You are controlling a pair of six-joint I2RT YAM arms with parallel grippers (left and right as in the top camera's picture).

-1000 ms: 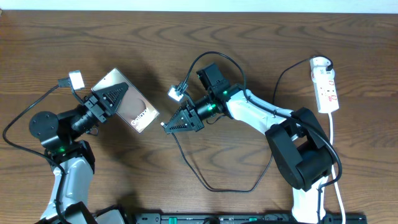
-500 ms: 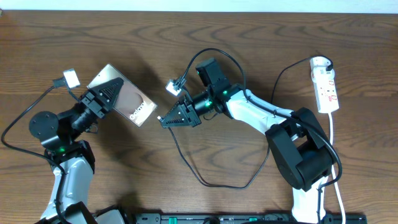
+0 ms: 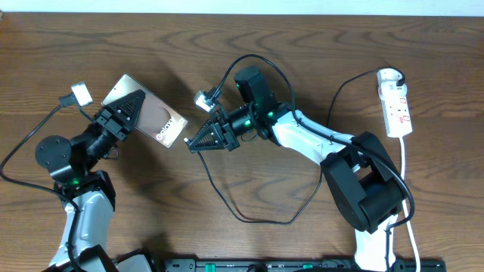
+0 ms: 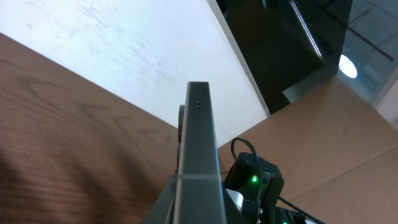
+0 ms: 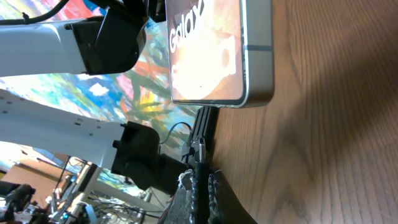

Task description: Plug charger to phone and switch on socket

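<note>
- left end effector (image 3: 134,106) clamped on the phone (image 3: 160,127), left of centre
- right end effector (image 3: 193,145) pinching the charger (image 3: 257,219) tip, just beside the phone's end
- socket (image 3: 396,106) on the bench (image 3: 151,211), upper right, well apart

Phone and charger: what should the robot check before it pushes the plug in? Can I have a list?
1. Phone gripped by left gripper: ok.
2. Charger tip pinched in right gripper: ok.
3. Tip lined up with the phone's port: cannot tell.
4. Charger cable lying slack on the table: ok.
5. Socket switched on: cannot tell.
</note>
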